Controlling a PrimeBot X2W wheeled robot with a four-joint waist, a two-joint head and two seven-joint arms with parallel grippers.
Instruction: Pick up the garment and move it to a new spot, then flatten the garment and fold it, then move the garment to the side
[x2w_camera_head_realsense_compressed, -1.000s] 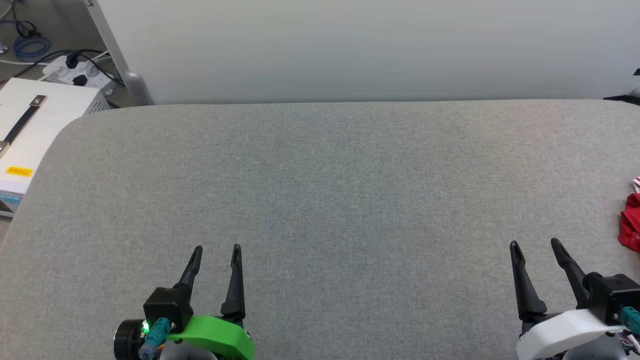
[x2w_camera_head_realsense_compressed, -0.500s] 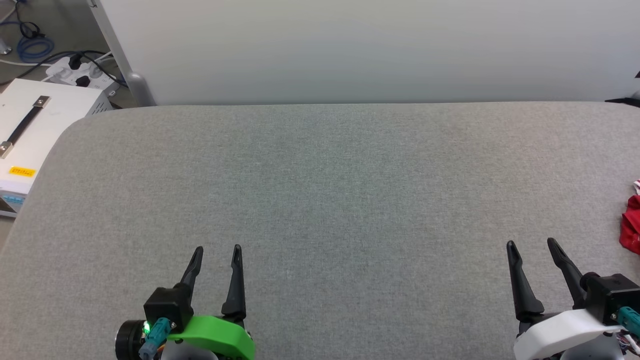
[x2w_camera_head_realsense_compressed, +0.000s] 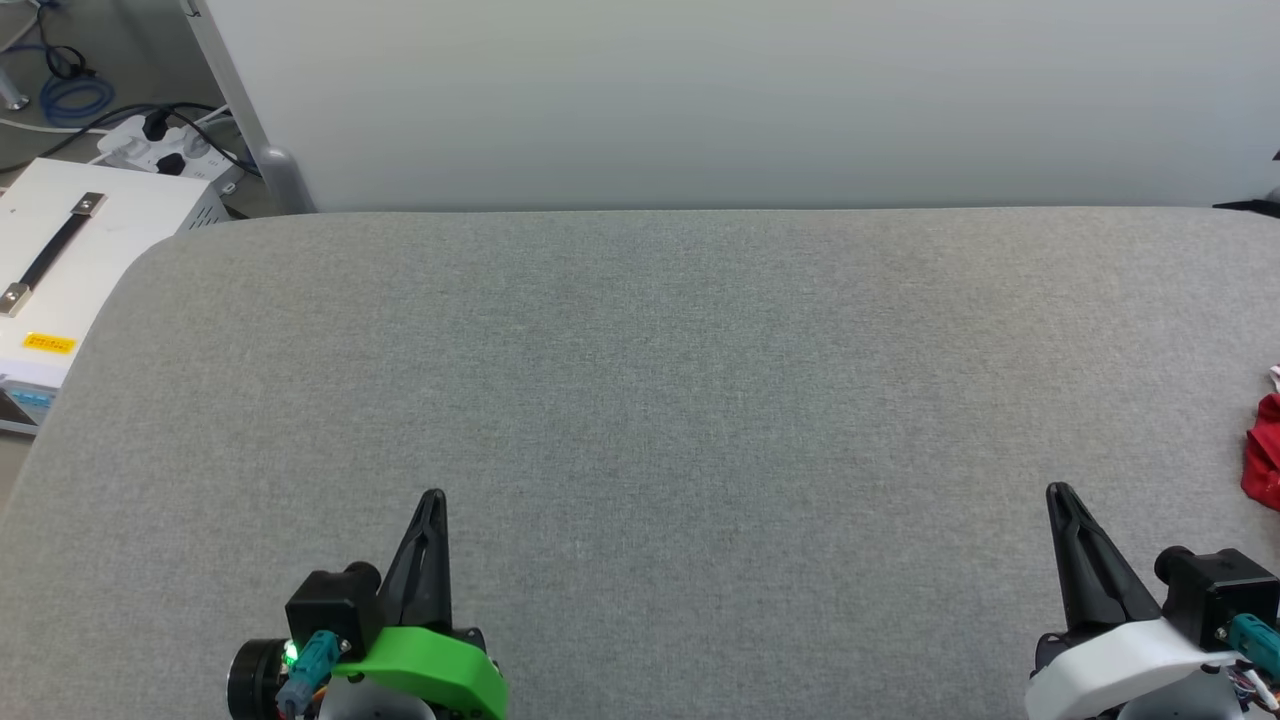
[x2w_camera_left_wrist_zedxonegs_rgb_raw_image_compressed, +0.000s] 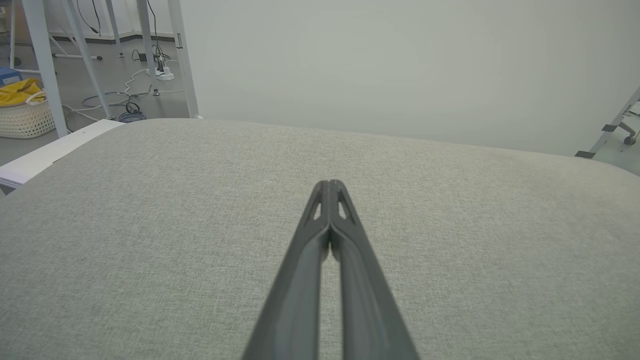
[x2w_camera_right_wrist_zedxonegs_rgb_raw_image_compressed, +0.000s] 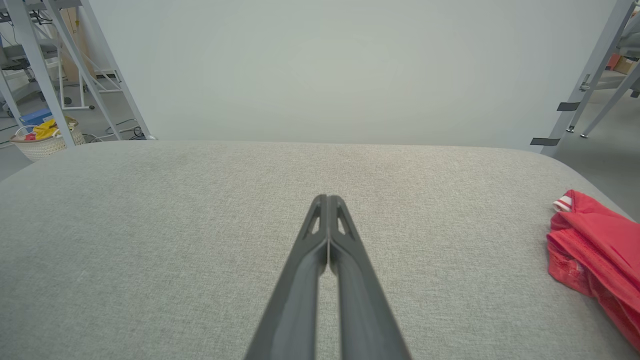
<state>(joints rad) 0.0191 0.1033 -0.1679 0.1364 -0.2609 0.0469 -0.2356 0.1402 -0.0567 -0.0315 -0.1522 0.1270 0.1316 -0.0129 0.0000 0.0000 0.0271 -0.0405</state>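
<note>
Lying in a compact red heap at the far right edge of the grey worktop (x2w_camera_head_realsense_compressed: 660, 380), the garment (x2w_camera_right_wrist_zedxonegs_rgb_raw_image_compressed: 595, 245) shows a sliver of striped trim and sits apart from both arms, nearer the right one. The left claw (x2w_camera_head_realsense_compressed: 432, 497) and the right claw (x2w_camera_head_realsense_compressed: 1060, 490) hang low over the near edge, each with its two fingers pressed together on nothing. The scene fits two stages: a shirt waiting to be fetched to the open middle, or one already folded and set aside. Cut off by the picture's edge, the heap does not show whether it is a neat fold, so no next move can be judged.
</note>
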